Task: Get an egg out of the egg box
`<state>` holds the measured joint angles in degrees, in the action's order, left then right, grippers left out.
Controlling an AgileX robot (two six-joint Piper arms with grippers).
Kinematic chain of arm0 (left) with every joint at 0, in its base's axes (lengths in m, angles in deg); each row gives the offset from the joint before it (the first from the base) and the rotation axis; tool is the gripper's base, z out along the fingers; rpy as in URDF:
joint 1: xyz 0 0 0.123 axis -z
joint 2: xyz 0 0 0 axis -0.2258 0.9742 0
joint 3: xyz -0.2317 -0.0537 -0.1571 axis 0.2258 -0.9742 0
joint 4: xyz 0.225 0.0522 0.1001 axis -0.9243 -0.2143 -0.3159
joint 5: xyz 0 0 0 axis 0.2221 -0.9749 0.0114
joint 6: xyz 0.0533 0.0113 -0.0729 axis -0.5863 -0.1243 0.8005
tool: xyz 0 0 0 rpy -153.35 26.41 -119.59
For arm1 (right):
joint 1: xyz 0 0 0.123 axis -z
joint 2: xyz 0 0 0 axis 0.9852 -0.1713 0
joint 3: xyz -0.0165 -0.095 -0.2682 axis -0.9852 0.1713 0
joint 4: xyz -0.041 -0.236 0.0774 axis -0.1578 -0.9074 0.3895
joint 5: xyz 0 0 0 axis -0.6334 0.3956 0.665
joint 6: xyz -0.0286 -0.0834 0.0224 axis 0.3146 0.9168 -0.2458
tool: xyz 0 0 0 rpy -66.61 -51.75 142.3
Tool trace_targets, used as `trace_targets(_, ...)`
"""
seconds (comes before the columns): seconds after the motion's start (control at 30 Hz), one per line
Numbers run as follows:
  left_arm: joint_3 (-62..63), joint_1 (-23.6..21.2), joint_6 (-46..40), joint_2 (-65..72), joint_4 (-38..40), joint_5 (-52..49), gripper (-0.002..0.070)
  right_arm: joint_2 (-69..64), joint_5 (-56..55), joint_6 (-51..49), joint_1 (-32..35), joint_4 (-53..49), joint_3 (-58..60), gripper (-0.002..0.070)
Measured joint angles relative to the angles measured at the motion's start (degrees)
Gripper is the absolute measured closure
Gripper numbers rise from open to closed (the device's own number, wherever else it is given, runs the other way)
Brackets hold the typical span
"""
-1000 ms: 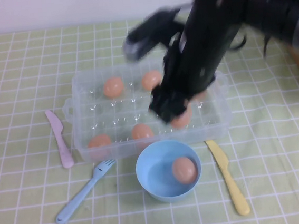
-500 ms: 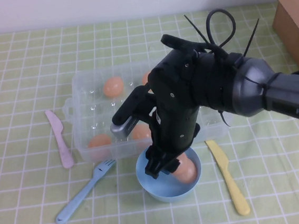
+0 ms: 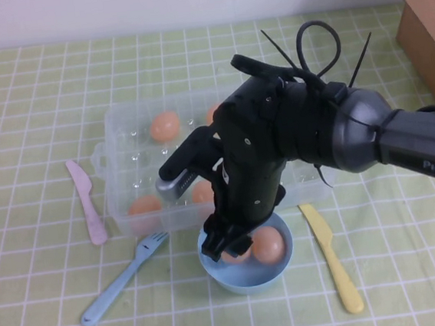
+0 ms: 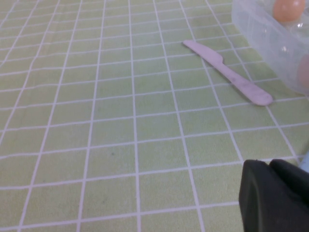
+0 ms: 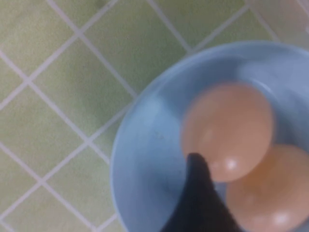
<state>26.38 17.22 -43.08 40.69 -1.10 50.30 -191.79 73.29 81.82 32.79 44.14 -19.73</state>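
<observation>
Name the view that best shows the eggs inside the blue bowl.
The right wrist view: two eggs touching in the blue bowl, right gripper just above. The high view hides one; the left wrist view shows neither.

right arm (image 3: 278, 149) hides half the egg box (image 3: 126, 172); right gripper (image 3: 227, 243) fingers unclear; left gripper (image 4: 275, 193) cut off.

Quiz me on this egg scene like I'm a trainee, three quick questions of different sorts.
1. True or false: the right gripper is down at the blue bowl.
2. How many eggs does the right wrist view show in that bowl?
3. The left gripper is over the tablecloth, nearest which utensil? A. pink knife B. yellow knife C. blue fork

Key: 1 true; 2 two; 3 C.
</observation>
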Motion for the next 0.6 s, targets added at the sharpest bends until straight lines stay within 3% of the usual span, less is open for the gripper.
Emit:
trace_targets(0.1,0.00,0.00,0.00,0.00,0.00,0.00,0.0679,1.40,1.55,-1.83,0.00,-0.12,0.00,0.0320)
trace_targets(0.3,0.00,0.00,0.00,0.00,0.00,0.00,0.0679,13.56,-2.55,-5.53,0.00,-0.01,5.51,0.0626)
trace_targets(0.4,0.00,0.00,0.00,0.00,0.00,0.00,0.0679,23.37,-10.09,-7.51,0.00,-0.01,13.38,0.0673)
trace_targets(0.6,0.00,0.00,0.00,0.00,-0.22,0.00,0.0679,46.27,-28.90,-8.50,0.00,0.23,33.77,0.0689)
